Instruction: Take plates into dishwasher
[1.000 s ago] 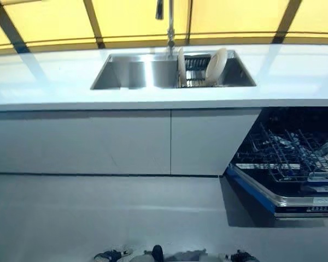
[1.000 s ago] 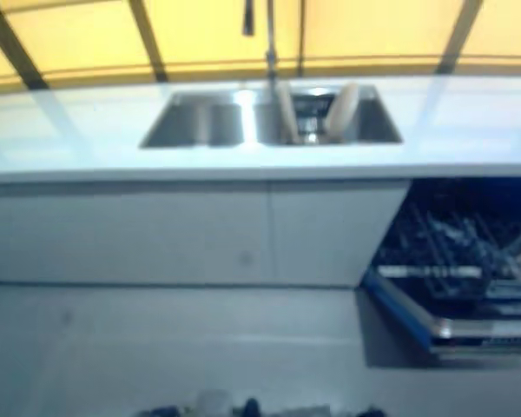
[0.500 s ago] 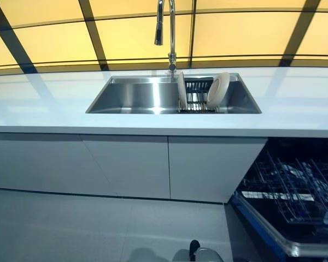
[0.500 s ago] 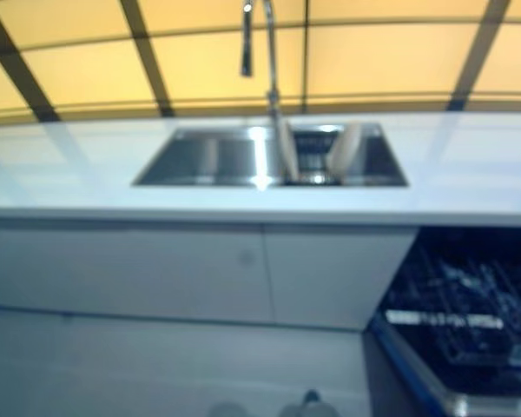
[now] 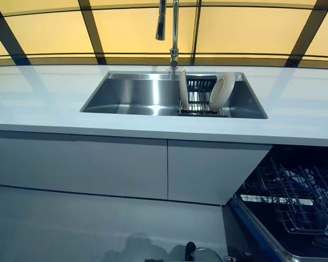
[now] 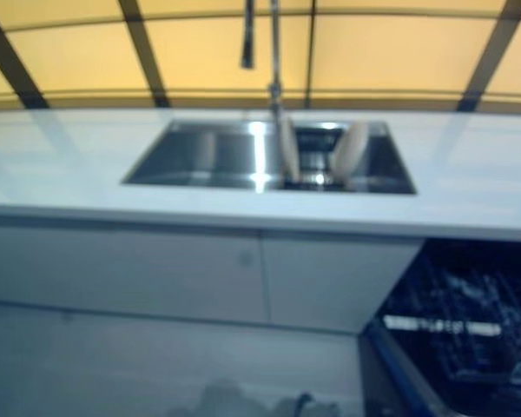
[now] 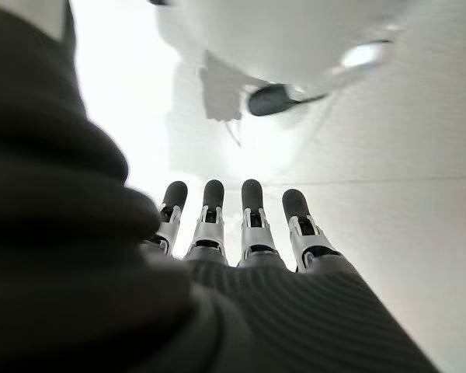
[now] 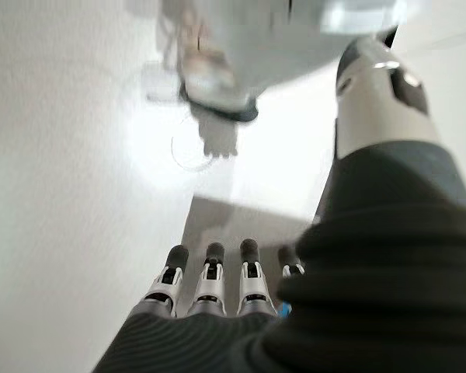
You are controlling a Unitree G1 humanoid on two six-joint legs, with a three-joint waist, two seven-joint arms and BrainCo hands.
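Two cream plates stand on edge in a dark rack [image 5: 199, 98] inside the steel sink [image 5: 131, 95]: a thin one [image 5: 183, 89] on the rack's left and a tilted one [image 5: 222, 90] on its right. The open dishwasher [image 5: 287, 199] is at the lower right, its wire rack pulled out and holding some items. Neither hand shows in the eye views. In the left wrist view my left hand [image 7: 245, 233] hangs with straight fingers over pale floor, holding nothing. In the right wrist view my right hand [image 8: 210, 291] also has straight fingers and is empty.
A tall tap [image 5: 174, 27] rises behind the sink. The white countertop [image 5: 44, 103] runs across the view, with white cabinet fronts [image 5: 120, 166] below and grey floor [image 5: 71, 224] before them. Yellow panels with dark frames stand behind the counter.
The whole picture has shifted: the camera has come closer to the counter and tipped up, so the sink sits lower and larger in view. The plates and dishwasher have not moved.
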